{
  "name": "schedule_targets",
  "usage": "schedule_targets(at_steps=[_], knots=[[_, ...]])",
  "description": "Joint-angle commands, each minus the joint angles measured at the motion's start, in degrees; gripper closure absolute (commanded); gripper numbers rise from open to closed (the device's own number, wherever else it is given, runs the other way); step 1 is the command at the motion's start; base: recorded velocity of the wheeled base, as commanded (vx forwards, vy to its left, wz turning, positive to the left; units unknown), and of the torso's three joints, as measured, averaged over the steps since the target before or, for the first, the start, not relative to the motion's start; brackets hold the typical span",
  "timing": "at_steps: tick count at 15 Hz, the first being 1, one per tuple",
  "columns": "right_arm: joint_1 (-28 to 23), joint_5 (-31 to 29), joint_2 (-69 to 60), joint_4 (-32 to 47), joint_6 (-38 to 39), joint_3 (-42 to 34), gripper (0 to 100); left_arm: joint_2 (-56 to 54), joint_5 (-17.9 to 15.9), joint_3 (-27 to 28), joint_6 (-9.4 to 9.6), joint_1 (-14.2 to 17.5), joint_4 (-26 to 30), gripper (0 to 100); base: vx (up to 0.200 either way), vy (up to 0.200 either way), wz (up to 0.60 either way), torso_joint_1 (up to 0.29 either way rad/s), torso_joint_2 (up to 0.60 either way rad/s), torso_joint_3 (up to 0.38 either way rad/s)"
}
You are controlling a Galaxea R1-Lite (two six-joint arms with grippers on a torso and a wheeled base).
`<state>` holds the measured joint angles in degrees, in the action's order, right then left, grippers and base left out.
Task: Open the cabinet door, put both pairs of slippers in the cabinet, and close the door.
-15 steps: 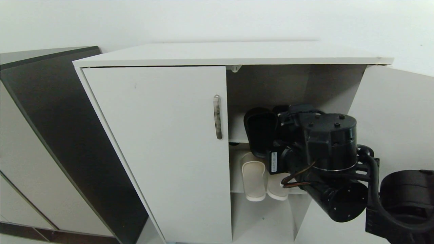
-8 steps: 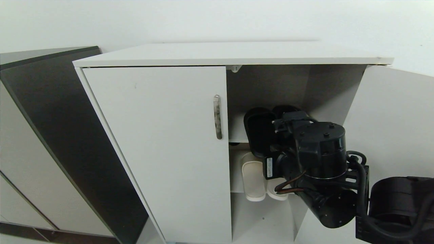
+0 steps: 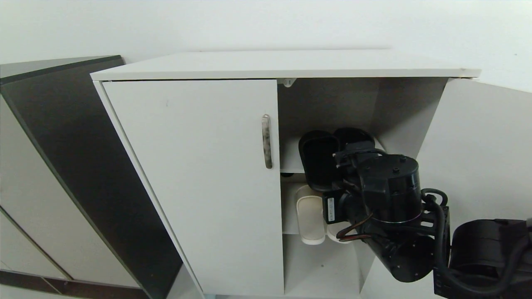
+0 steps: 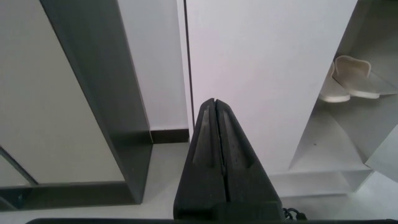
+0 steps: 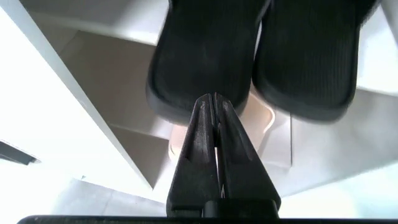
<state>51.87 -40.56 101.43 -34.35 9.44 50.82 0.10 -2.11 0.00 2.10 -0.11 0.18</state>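
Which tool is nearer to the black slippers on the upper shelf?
Right. The right tool is directly in front of the black slippers, close to their near ends; the left tool is out before the closed door, well apart from them.

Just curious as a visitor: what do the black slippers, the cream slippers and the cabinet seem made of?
Black slippers: probably rubber or foam, matte, finely ribbed soles. Cream slippers: likely moulded foam, smooth, matte. Cabinet: seemingly laminated board, flat smooth white panels.

The right arm [image 3: 401, 255] is matte black: a cylindrical screw-topped joint [image 3: 390, 187], looped brown and black cables [image 3: 353, 233], white label [image 3: 331, 209].
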Motion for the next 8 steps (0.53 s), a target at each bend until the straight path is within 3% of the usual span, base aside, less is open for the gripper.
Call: schedule_targets(at_steps=[1,8], knots=[[-0.02,0.04,0.53,-0.01,-0.03,-0.02,100,-0.01,0.0,0.0,-0.08,0.02,-0.01,100,-0.2,0.0,0.0,0.012,0.0,0.002],[-0.28,0.92,1.58,-0.54,-0.12,-0.81,100,-0.01,0.0,0.0,-0.25,0.02,-0.01,100,-0.2,0.0,0.0,0.0,0.0,0.003]])
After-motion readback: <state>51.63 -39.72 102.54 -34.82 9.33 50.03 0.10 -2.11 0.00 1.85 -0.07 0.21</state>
